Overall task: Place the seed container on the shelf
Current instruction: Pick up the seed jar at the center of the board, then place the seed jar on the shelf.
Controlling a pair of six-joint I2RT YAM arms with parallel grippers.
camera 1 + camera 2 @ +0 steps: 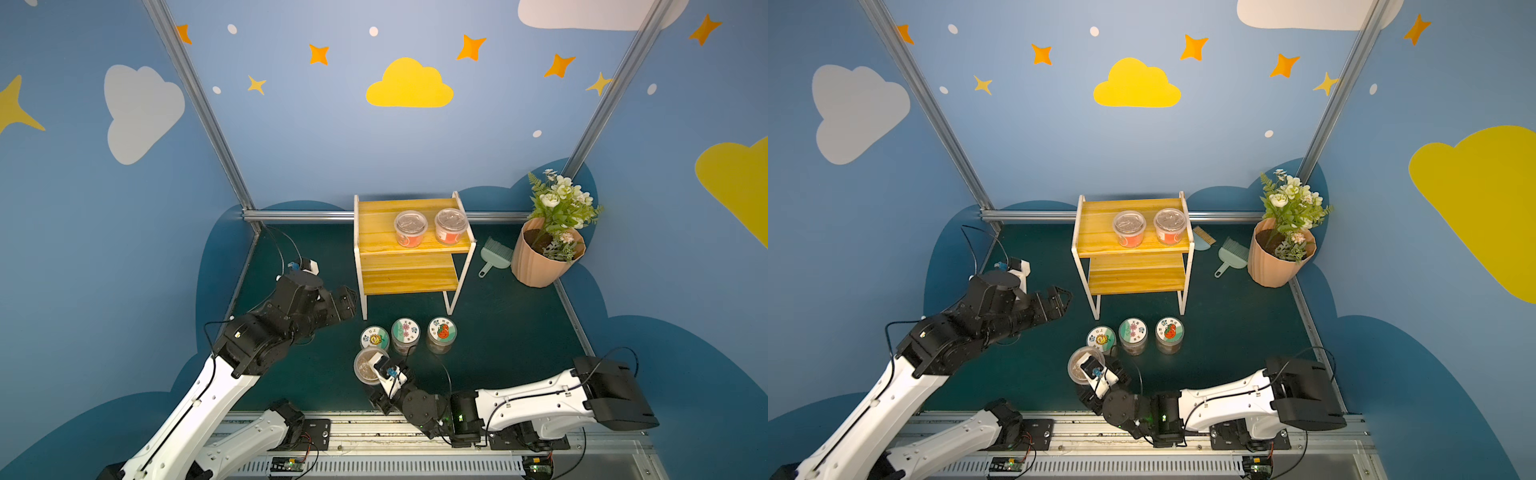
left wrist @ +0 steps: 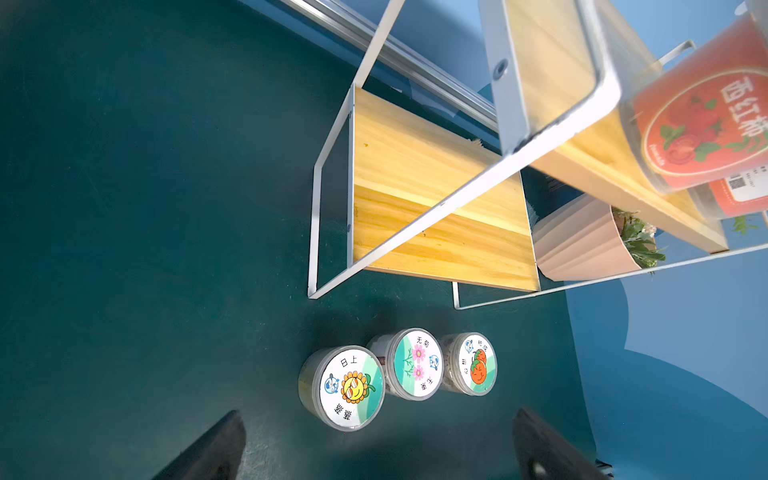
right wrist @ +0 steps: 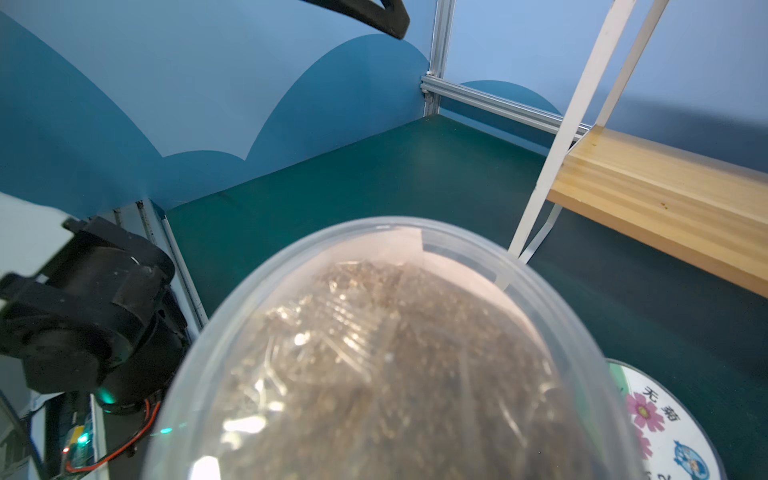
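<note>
Left gripper (image 1: 353,303), jaws spread and empty, hovers off the front-left leg of the shelf (image 1: 374,232). The seed container (image 1: 364,365) is held up in the air before the shelf, just in front of a row of three lidded jars (image 1: 405,332). It is held by the right gripper (image 1: 375,368), whose jaws are hidden. The clear lid faces up and the axis looks near upright, so the round tub has no long axis across the table. Judged best: keep it level, clear the top plank, then set it on the shelf's bare left half, beside the two red-labelled tubs (image 1: 410,229).
</note>
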